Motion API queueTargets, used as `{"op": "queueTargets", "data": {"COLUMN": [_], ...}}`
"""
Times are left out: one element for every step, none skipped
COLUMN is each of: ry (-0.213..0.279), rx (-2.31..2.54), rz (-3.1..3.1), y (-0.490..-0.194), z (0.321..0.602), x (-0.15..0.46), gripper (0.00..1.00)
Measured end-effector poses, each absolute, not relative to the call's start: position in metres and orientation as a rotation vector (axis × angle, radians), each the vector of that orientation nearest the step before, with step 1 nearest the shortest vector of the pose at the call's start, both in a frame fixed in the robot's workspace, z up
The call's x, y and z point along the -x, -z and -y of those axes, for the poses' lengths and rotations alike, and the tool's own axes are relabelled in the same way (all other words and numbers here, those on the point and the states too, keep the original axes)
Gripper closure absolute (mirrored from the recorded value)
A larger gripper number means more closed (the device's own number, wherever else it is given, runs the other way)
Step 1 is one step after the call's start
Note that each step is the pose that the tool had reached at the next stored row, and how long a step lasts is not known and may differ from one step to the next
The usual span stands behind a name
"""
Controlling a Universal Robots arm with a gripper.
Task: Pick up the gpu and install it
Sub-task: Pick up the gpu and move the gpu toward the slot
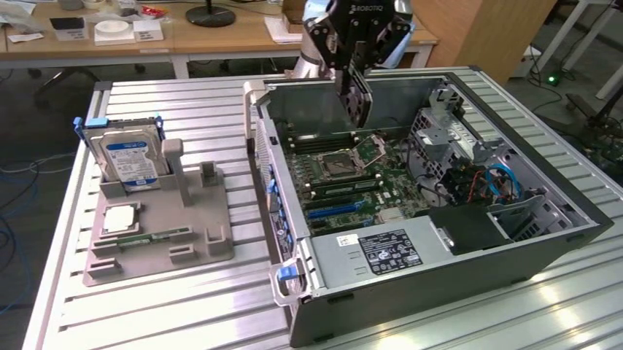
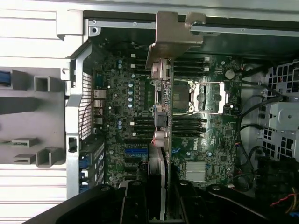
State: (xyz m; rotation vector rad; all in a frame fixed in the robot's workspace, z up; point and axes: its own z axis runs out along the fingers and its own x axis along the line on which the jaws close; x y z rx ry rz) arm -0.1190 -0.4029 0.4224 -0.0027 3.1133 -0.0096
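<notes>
Exterior view: the gripper [image 1: 354, 67] clamps the gpu [image 1: 358, 102], a thin dark card upright over the open case [image 1: 467, 281]; a grey tray [image 1: 156, 255] holds a hard drive [image 1: 130, 157]. Wrist view: the card runs edge-on, its pale bent-metal bracket [image 2: 170, 35] over the green motherboard [image 2: 121, 107].

tabletop [image 1: 146, 306]: we see ribbed bare metal with a sheen
gpu [image 2: 160, 116]: we see a matt metal bracket
holder [image 1: 146, 259]: matt grey plastic
</notes>
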Motion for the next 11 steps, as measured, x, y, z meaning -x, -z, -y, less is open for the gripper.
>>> {"op": "queueTargets", "data": {"ry": [0.010, 0.010, 0.010, 0.010, 0.009, 0.009, 0.010, 0.010, 0.010, 0.010, 0.010], "rx": [0.003, 0.003, 0.002, 0.002, 0.003, 0.003, 0.003, 0.003, 0.003, 0.002, 0.002], "rz": [-3.113, -3.113, -3.113, -3.113, -3.113, -3.113, -3.113, -3.113, -3.113, -3.113, -3.113], "y": [-0.422, -0.422, -0.422, -0.422, -0.422, -0.422, -0.422, -0.422, -0.422, -0.422, -0.422], "z": [0.403, 0.403, 0.403, 0.403, 0.403, 0.403, 0.403, 0.403, 0.403, 0.403, 0.403], "x": [0.117, 0.115, 0.113, 0.111, 0.108, 0.106, 0.103, 0.101, 0.099, 0.096, 0.094], "gripper": [0.73, 0.73, 0.73, 0.73, 0.73, 0.73, 0.73, 0.73, 0.73, 0.73, 0.73]}}
